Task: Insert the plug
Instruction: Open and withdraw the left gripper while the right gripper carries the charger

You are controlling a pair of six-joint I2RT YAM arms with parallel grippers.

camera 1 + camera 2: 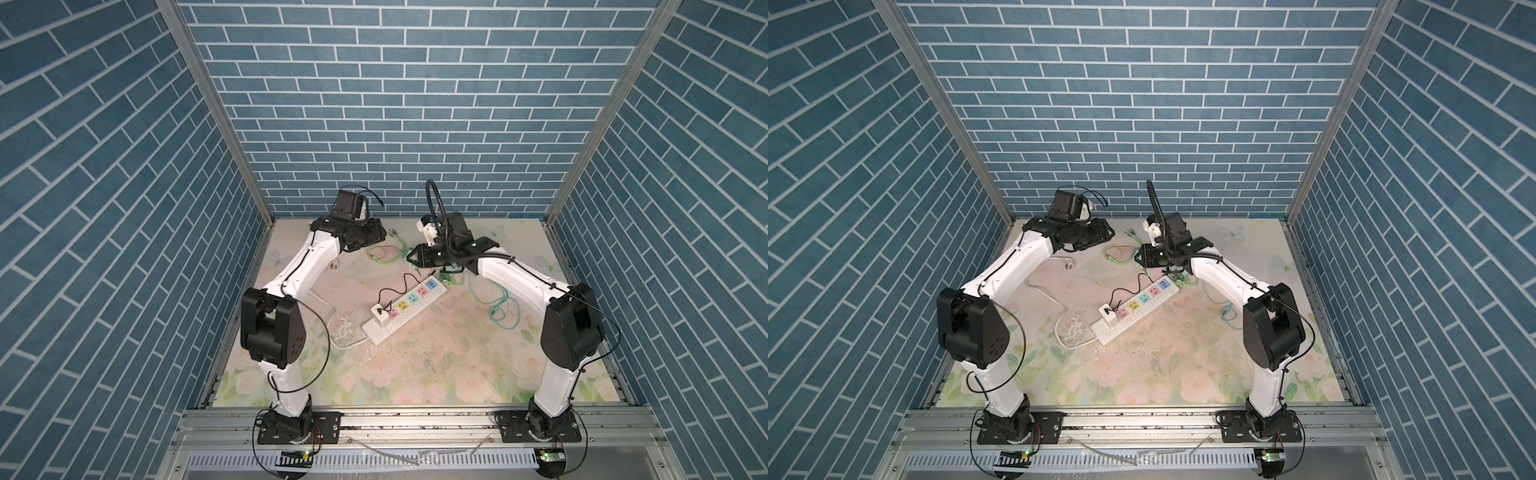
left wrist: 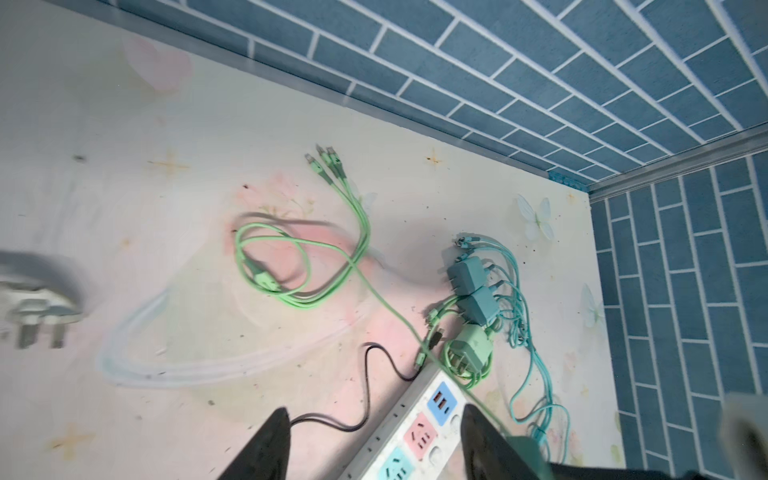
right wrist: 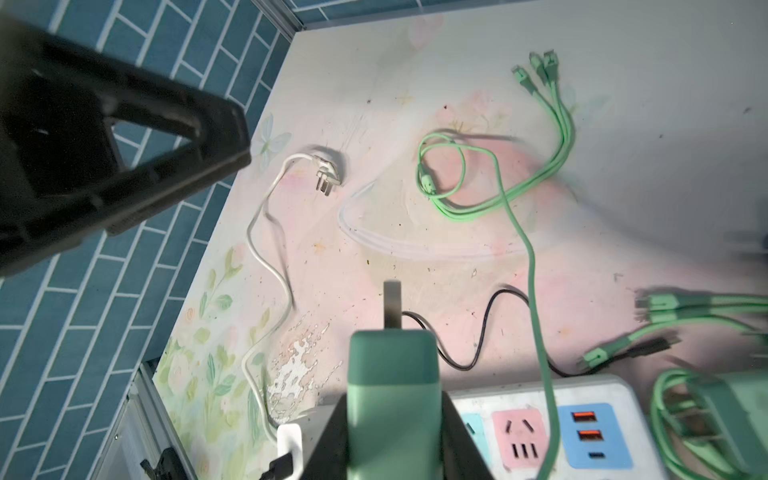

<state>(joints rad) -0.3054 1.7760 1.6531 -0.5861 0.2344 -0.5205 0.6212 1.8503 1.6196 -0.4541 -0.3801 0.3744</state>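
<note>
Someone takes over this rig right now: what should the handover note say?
Right gripper: shut on a green charger, one prong showing, held near the far end of the power strip; not yet in a socket.
Left gripper: open, holding nothing.
Done: a white charger sits plugged into the strip's near end.
Left: seat the green charger in a free socket; the pink socket looks closest.

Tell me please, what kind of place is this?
Most likely a robot test booth, not a home: brick-print wall panels on aluminium posts, two arms bolted to a front rail, and a power strip on a floral tabletop.
</note>
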